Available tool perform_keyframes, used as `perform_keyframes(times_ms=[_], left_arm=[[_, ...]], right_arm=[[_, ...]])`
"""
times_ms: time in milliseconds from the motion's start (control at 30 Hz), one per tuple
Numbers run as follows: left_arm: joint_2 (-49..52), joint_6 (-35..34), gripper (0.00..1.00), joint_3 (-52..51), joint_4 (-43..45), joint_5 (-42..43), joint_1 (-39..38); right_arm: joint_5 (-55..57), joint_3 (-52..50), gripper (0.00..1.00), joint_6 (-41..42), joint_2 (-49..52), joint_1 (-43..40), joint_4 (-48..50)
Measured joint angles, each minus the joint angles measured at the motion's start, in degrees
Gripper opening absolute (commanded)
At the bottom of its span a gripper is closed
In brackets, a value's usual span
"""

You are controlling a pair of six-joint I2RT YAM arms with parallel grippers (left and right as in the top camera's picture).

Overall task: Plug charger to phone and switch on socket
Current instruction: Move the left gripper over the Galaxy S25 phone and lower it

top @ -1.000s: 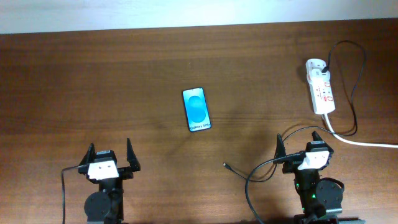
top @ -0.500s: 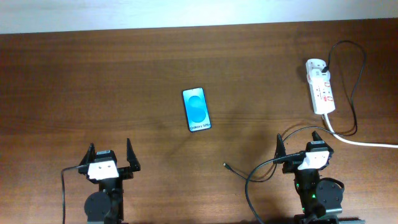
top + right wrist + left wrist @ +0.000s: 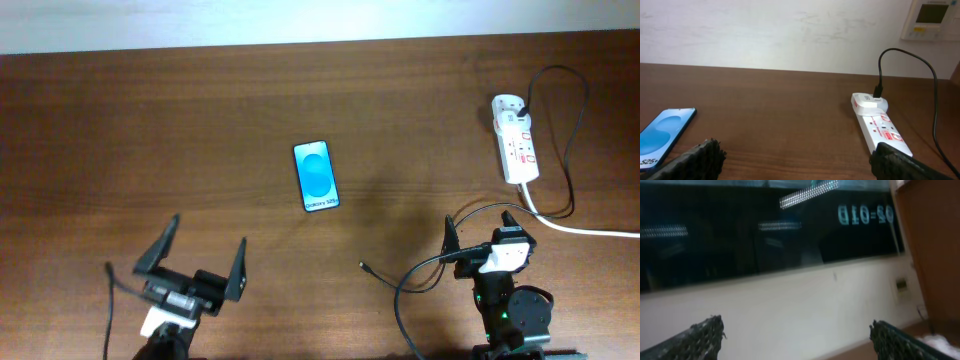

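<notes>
Phone: face up, mid-table.
Charger: plug tip loose on the wood, near the right gripper; far end apparently seated in the socket.
Left gripper: jaws spread, empty.
Right gripper: same.
Handling: pinch just behind the plug, keeping the tip level with the phone's port.

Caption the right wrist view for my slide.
Open right claw faces white power strip with thin black cable attached; blue-screened smartphone at left.

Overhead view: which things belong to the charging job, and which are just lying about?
Job: phone; charger cable; white power strip.
Not part of it: wall control panel, seen from the right wrist; dark window, seen from the left wrist.
</notes>
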Motion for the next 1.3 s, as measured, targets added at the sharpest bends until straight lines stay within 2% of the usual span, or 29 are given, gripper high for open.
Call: perform_keyframes(times_ms=[100, 167, 200, 267, 300, 333, 367, 400, 433, 500, 533, 633, 667, 700, 800, 833, 900, 1000, 1300], left_arm=[[0.79, 0.11, 0.99, 8.57, 0.44, -5.09, 0.00], [4.90, 0.13, 0.99, 18.56, -6.40, -6.84, 0.00], [7.67, 0.28, 0.99, 23.91, -14.69, -7.15, 0.00], [20.11, 0.28, 0.99, 40.63, -33.07, -7.96, 0.02], [26.14, 0.76, 0.99, 50.07, -49.29, -8.46, 0.02], [37.11, 1.53, 0.99, 62.42, -62.60, -8.92, 0.00], [46.93, 1.86, 0.99, 71.28, -72.06, -7.23, 0.00], [53.99, 2.05, 0.99, 76.06, -77.42, -3.69, 0.00], [60.96, 2.01, 0.99, 79.47, -78.95, 0.85, -0.04], [68.83, 0.59, 0.99, 82.66, -86.09, 3.30, -1.22], [71.21, -0.46, 0.99, 84.61, -88.65, 2.01, -2.27], [88.91, -5.11, 0.99, 103.38, -112.69, -12.87, -9.92], [94.71, -5.95, 0.99, 108.89, -115.67, -17.09, -12.22], [97.74, -6.40, 0.99, 110.64, -114.95, -17.88, -13.62], [103.93, -7.43, 0.99, 111.84, -112.30, -11.23, -17.11], [104.63, -10.69, 0.99, 111.84, -111.01, -10.36, -17.57], [105.74, -21.22, 0.99, 112.13, -110.71, -14.49, -17.62], [111.19, -30.01, 0.99, 112.24, -109.24, -20.09, -17.84], [125.50, -32.02, 0.99, 112.39, -99.12, -19.85, -23.74]], right_arm=[[0.00, 0.00, 0.98, -0.02, 0.00, 0.00, 0.00], [-0.02, 0.00, 0.98, 0.00, -0.07, 0.00, 0.02], [-0.02, 0.00, 0.98, -0.04, 0.07, 0.00, -0.02], [0.00, 0.00, 0.98, -0.02, -0.04, 0.02, 0.00], [0.00, 0.00, 0.98, -0.04, -0.15, 0.02, 0.02], [0.02, 0.00, 0.98, 0.00, 0.00, 0.02, 0.02], [0.00, 0.00, 0.98, -0.02, -0.07, 0.02, 0.00], [-0.02, 0.00, 0.98, -0.02, -0.04, 0.02, 0.00], [0.00, 0.00, 0.98, 0.00, -0.04, 0.02, 0.00], [0.00, 0.00, 0.98, -0.04, -0.04, 0.02, 0.00], [0.00, 0.00, 0.98, 0.00, 0.00, 0.02, -0.02], [0.00, 0.00, 0.98, 0.00, -0.02, 0.02, -0.02], [0.00, 0.00, 0.98, 0.00, -0.04, 0.02, 0.00], [0.00, 0.00, 0.98, 0.00, -0.07, 0.02, 0.00], [0.00, 0.00, 0.98, 0.02, -0.04, 0.02, 0.00], [0.00, 0.00, 0.98, -0.02, -0.04, 0.02, 0.00], [0.00, 0.00, 0.98, 0.00, -0.04, 0.02, -0.02], [0.00, 0.00, 0.98, 0.00, -0.04, 0.02, -0.02], [0.00, 0.00, 0.98, -0.02, -0.04, 0.02, -0.02]])
